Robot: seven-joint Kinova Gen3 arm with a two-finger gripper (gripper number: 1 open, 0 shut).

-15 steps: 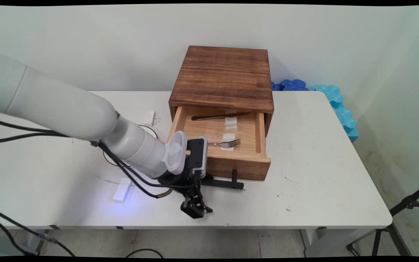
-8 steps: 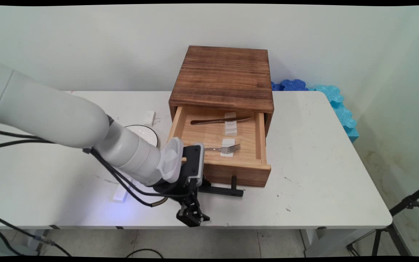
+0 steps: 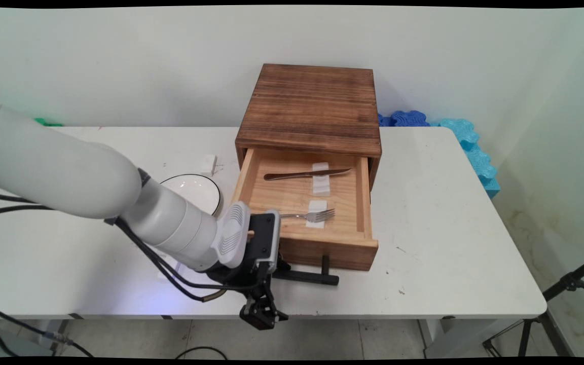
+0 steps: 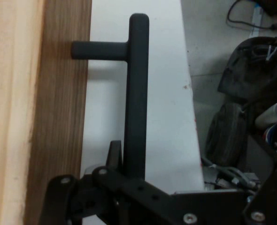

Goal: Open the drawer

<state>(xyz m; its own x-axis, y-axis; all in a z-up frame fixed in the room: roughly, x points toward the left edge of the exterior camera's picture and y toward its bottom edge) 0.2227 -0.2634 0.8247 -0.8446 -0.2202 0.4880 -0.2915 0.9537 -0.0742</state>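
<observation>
Tool: the black two-finger tool (image 3: 271, 274) is wide open at the left end of the black bar handle (image 4: 136, 93), its linkage crowding the bar in the hand view.
Change: the drawer (image 3: 306, 223) is sitting further out of the box than a second ago, and the tool is standing nearer the desk's near edge, so the arm has been pulling the drawer open.
Meaning: the drawer is now showing most of its floor and both pieces of cutlery are lying fully uncovered.
Drawer: it is a shallow tray of pale, smooth wood with a darker stained front panel (image 4: 58, 117), and the handle is a matte round bar on short posts.
Box: the wooden box (image 3: 312, 106) has a dark, strongly grained, scorched-looking top.
Contents: a slim metal knife (image 3: 304, 174) is lying across the back and a metal fork (image 3: 309, 216) nearer the front, each over a small white pad.
Nearby: a white plate (image 3: 195, 190) with a dark rim is resting on the white desk (image 3: 449, 243), just left of the drawer, partly behind the arm.
</observation>
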